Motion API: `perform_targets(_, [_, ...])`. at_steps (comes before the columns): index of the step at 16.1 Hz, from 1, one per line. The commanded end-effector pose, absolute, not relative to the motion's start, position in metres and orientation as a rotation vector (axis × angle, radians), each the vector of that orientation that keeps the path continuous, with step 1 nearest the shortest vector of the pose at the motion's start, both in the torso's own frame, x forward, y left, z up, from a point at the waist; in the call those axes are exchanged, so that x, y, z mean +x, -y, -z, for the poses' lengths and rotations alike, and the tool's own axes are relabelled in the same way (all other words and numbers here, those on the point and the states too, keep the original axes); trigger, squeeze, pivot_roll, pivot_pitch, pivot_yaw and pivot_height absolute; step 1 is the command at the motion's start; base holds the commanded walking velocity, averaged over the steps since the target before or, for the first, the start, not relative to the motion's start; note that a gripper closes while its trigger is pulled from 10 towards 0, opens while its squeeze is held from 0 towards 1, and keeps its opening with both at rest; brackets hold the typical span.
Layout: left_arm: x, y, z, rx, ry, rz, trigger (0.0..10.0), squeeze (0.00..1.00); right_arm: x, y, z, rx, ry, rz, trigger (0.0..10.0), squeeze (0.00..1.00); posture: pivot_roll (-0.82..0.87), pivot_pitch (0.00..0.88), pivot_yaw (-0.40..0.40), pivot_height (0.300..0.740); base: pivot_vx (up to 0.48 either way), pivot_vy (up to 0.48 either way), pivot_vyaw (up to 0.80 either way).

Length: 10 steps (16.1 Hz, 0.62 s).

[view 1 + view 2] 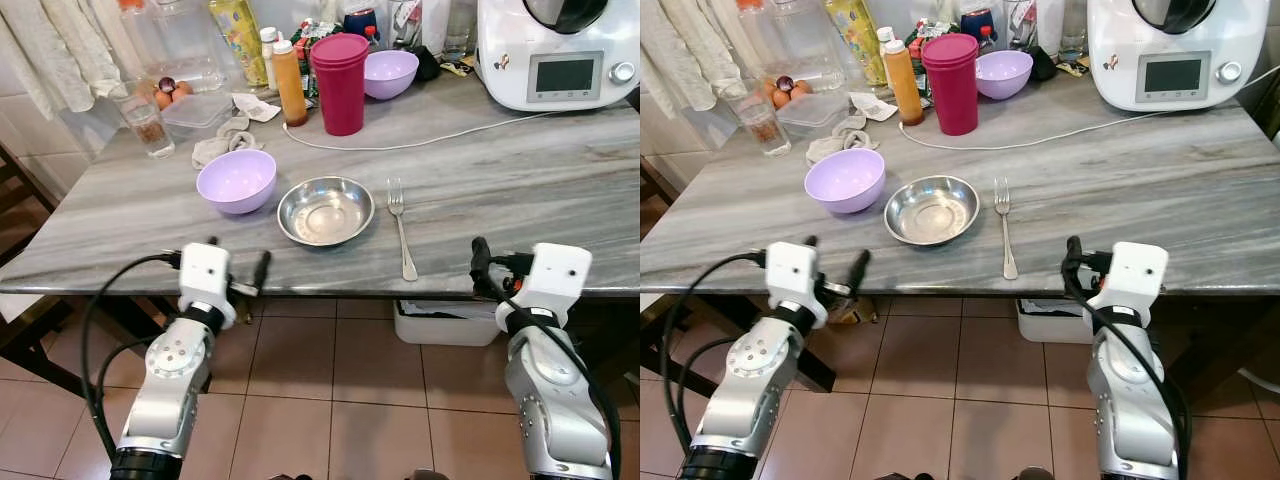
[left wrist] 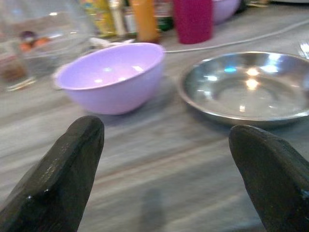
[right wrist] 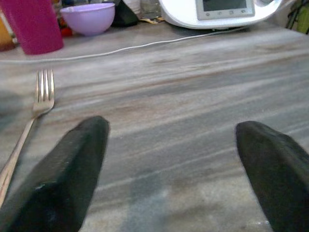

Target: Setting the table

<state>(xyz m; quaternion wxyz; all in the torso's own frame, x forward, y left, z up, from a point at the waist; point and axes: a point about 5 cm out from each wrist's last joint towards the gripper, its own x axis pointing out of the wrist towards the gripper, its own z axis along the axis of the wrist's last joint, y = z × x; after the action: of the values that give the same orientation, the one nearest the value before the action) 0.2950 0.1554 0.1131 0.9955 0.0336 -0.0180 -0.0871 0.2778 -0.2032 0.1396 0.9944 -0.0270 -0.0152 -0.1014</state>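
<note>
Jaws on both grippers spread, empty — left gripper (image 1: 238, 268) and right gripper (image 3: 169, 169) poised at the table (image 1: 520, 190) edge. Steel bowl (image 1: 325, 210) centred, fork (image 1: 401, 230) just beside it (a place setting, apparently); lilac bowl (image 1: 236, 181) at its other side.

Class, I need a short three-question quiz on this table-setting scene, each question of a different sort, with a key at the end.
1. True or false: the fork lies inside the steel bowl.
2. Multiple choice: what stands nearest the steel bowl on the robot's left? A) the magenta tumbler B) a lilac bowl C) the white appliance
3. Short answer: how do the fingers of the left hand and the right hand stand, and do they hold anything?

Key
1. False: it lies on the table, beside the bowl on the robot's right.
2. B
3. Both are spread open and empty, at the table's near edge.
</note>
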Motion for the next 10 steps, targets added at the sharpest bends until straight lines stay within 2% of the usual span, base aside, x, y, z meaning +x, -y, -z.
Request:
perform_targets(1, [0.296,-0.163,-0.111,0.082,0.026,0.121,10.0,0.0,0.282,0.195,-0.149,-0.112,0.053,0.19,10.0,0.0,-0.26,0.05,0.148,0.74,0.0,0.0,0.0])
perform_targets(2, [0.295,-0.165,-0.11,0.083,0.03,0.097,10.0,0.0,0.282,0.186,-0.154,-0.047,0.105,0.112,10.0,0.0,-0.26,0.05,0.148,0.74,0.0,0.0,0.0])
perform_targets(5, [0.29,-0.168,-0.106,0.083,0.031,0.047,10.0,0.0,0.279,0.187,-0.148,-0.08,0.048,0.119,10.0,0.0,-0.25,0.054,0.134,0.74,0.0,0.0,0.0])
perform_targets(7, [0.288,-0.167,-0.102,0.065,0.016,0.039,10.0,0.0,0.274,0.18,-0.142,-0.096,0.018,0.035,10.0,0.0,-0.25,0.055,0.127,0.74,0.0,0.0,0.0])
perform_targets(8, [0.288,-0.165,-0.102,0.068,0.014,0.034,10.0,0.0,0.271,0.174,-0.143,-0.041,0.026,-0.027,10.0,0.0,-0.25,0.048,0.121,0.74,0.0,0.0,0.0])
perform_targets(10, [0.294,-0.159,-0.106,0.052,0.022,0.017,10.0,0.0,0.275,0.174,-0.144,-0.073,0.024,-0.012,10.0,0.0,-0.25,0.037,0.115,0.74,0.0,0.0,0.0])
